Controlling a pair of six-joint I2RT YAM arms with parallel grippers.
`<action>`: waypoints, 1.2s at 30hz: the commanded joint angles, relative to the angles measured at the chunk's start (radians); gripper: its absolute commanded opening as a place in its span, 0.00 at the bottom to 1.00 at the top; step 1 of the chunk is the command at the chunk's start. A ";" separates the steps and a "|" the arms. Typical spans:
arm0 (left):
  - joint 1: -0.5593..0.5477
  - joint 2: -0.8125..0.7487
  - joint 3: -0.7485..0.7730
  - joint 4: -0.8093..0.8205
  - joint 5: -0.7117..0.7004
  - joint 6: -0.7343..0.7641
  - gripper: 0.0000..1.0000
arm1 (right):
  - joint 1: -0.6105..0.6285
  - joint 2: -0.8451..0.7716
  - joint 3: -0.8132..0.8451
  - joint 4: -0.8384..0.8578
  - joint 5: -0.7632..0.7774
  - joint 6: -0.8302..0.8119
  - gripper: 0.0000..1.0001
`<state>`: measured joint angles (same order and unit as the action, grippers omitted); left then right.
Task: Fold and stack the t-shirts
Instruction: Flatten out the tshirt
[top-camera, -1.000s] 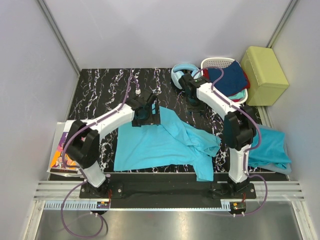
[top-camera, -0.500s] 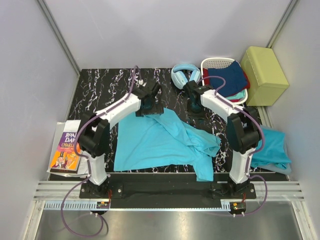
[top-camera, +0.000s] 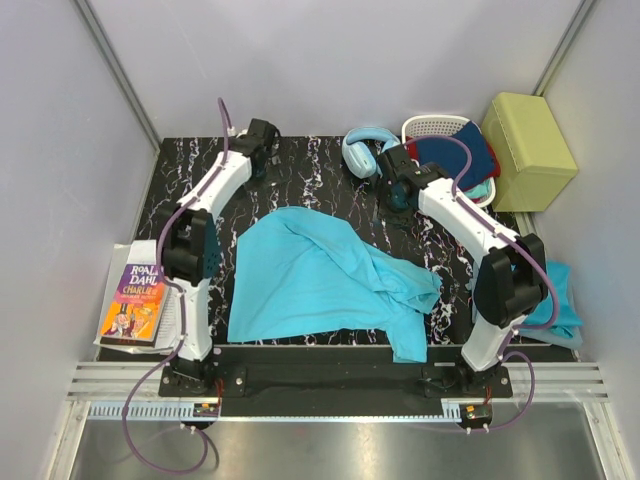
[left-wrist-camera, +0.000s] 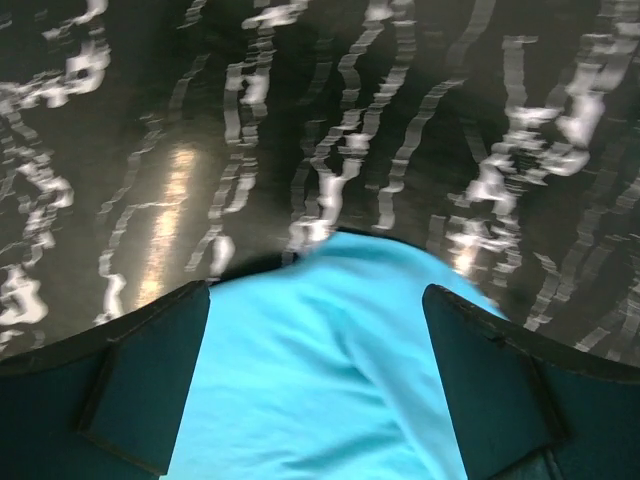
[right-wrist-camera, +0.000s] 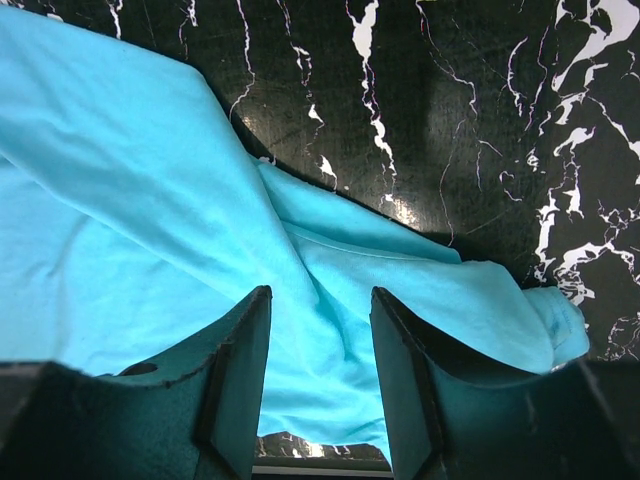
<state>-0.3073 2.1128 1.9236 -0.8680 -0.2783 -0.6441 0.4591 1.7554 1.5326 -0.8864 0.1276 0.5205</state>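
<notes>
T-shirt fold stn, 2 arms: both grippers off the cloth, nothing held.
Item 1: turquoise t-shirt (top-camera: 320, 280), spread but rumpled on black marbled table (top-camera: 190, 190), centre-front betw. the arm bases, folds bunched at its R side, one flap reaching near edge. Item 2: second t-shirt (top-camera: 558, 300), same colour, heaped at R table edge, partly hidden behind R arm. L gripper (top-camera: 260, 140): far-L of table, beyond shirt's far edge, jaws spread wide, nothing betw. them. R gripper (top-camera: 397, 185): far-R, just beside pale blue headphones (top-camera: 358, 152), jaws part-way apart, empty; shirt lies below them in wrist view, no contact seen. Misc: white basket (top-camera: 425, 125) w/ dark clothes, far-R corner; yellow-green box (top-camera: 530, 135) beside it; book (top-camera: 135, 300) at L edge.
</notes>
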 joint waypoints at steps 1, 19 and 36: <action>0.040 0.024 -0.049 -0.026 -0.004 -0.003 0.93 | 0.010 -0.019 0.027 0.004 -0.008 0.007 0.52; 0.040 0.073 -0.186 0.066 0.120 -0.020 0.71 | 0.010 -0.025 -0.005 -0.002 0.015 -0.017 0.49; -0.061 -0.088 -0.345 0.112 0.073 -0.029 0.00 | 0.013 -0.011 -0.019 0.014 0.007 -0.017 0.28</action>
<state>-0.3386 2.1189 1.6070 -0.7753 -0.1810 -0.6609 0.4603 1.7554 1.5177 -0.8867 0.1299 0.5125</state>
